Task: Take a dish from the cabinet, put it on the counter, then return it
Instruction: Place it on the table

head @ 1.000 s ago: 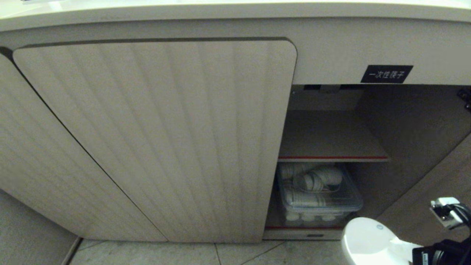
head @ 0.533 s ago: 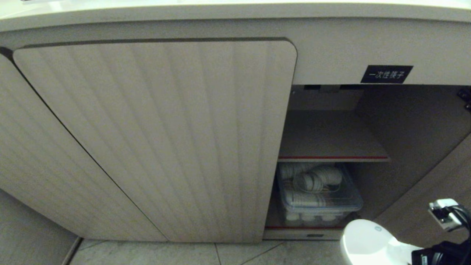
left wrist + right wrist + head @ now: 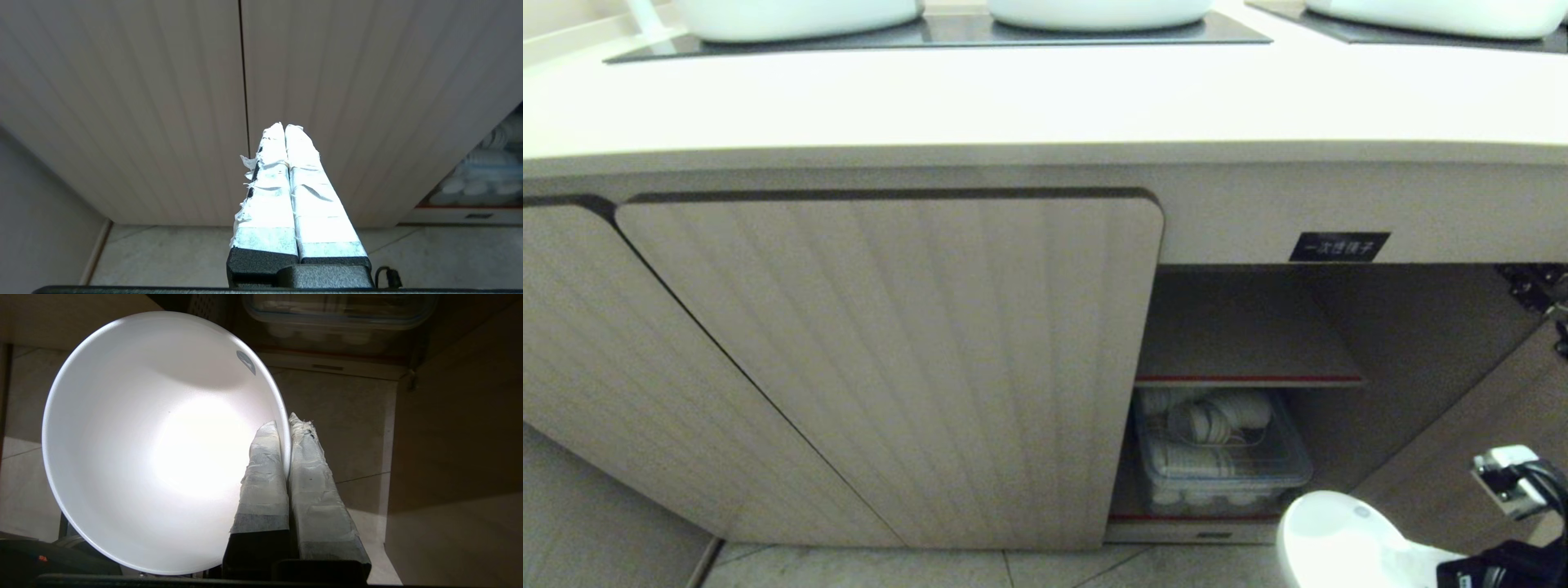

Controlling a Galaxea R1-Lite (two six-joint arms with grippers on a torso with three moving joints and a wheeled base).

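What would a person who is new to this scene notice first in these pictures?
First, the small deep round white ceramic bowl, low at the robot's right in front of the open cupboard, its rim pinched by the right gripper. Next, the clear plastic box of white dishes under the red-edged shelf in the pale ribbed wood-grain cabinet.

The worktop runs above the cabinet. Pots stand on its hob. In the cabinet's right bay, a bin sits under the shelf. The bowl is before it, over the floor.
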